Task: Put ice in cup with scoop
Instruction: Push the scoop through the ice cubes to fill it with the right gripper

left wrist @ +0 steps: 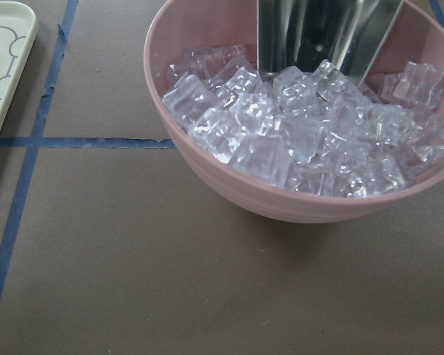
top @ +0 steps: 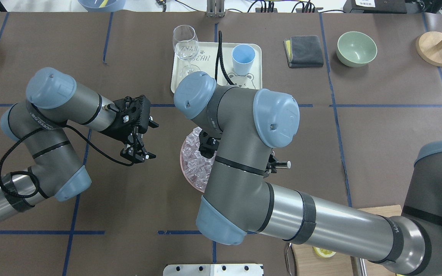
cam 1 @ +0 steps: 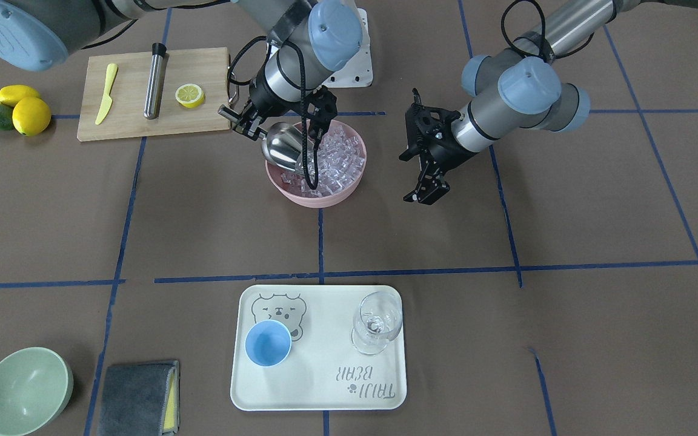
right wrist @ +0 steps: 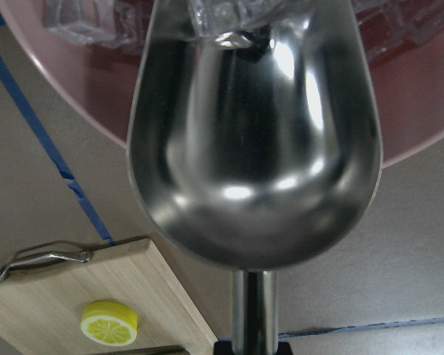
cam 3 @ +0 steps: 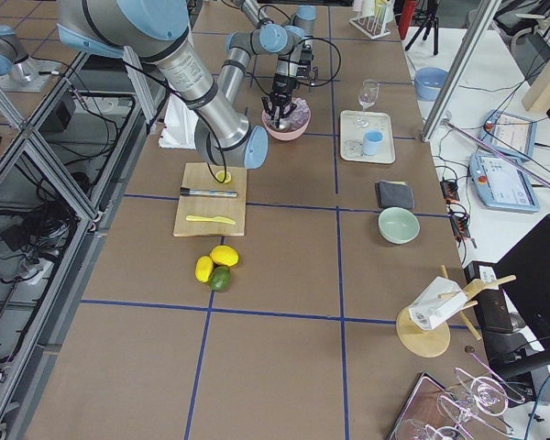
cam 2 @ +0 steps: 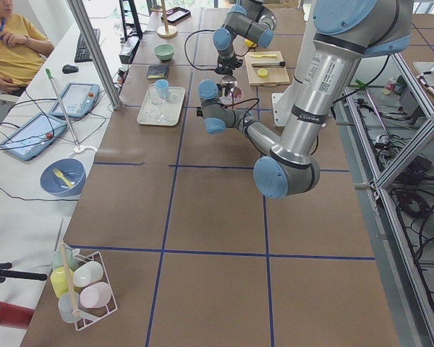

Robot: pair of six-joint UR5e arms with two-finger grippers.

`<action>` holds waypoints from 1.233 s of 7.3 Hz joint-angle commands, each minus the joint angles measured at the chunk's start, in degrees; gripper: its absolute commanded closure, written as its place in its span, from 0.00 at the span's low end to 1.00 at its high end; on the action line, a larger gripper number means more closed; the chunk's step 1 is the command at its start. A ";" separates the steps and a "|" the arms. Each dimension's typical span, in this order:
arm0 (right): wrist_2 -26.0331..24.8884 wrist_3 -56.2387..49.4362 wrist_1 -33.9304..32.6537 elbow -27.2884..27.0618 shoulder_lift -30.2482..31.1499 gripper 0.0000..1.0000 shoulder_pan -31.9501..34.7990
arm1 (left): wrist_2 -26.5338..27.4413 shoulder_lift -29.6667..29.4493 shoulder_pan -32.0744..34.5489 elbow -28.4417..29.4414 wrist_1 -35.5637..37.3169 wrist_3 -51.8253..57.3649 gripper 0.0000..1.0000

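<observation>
I see the scoop tilted, its long axis slanting from the rod handle, high on the cutting board side, down to the open mouth, which points into the pink bowl. The mouth's lip meets the ice heaped in that bowl. My right gripper is clamped on the handle's middle. The right arm reaches in over the bowl with its wrist bent down, and in the overhead view it hides much of the rim. The scoop is mirror-bright steel with a deep rounded trough. Only a few cubes show at its front edge in the right wrist view.

The left gripper hangs beside the bowl, clear of it, fingers apart and pointing down, with the arm folded at the elbow.

The light-blue cup stands upright on the cream tray, well apart from the bowl.
</observation>
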State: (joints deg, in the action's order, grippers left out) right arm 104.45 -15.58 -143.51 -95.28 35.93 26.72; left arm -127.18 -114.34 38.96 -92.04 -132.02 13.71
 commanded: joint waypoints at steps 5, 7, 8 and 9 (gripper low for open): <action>4.18 0.01 7.69 -0.87 3.96 1.00 2.63 | -0.26 -0.18 1.64 -1.39 0.27 0.00 0.00; 4.71 1.33 9.04 -2.45 4.94 1.00 2.54 | -0.34 -0.10 1.82 -1.74 0.36 0.00 0.00; 4.97 1.86 11.04 -3.93 6.24 1.00 2.54 | -0.35 -0.10 1.82 -1.92 0.36 0.00 0.00; 4.97 3.52 13.67 -4.21 7.21 1.00 2.28 | -0.35 -0.10 1.82 -1.92 0.36 0.09 0.00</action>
State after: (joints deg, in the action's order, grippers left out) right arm 109.30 -13.67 -132.65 -98.68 41.91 29.21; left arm -127.52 -114.45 40.75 -93.85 -131.67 13.73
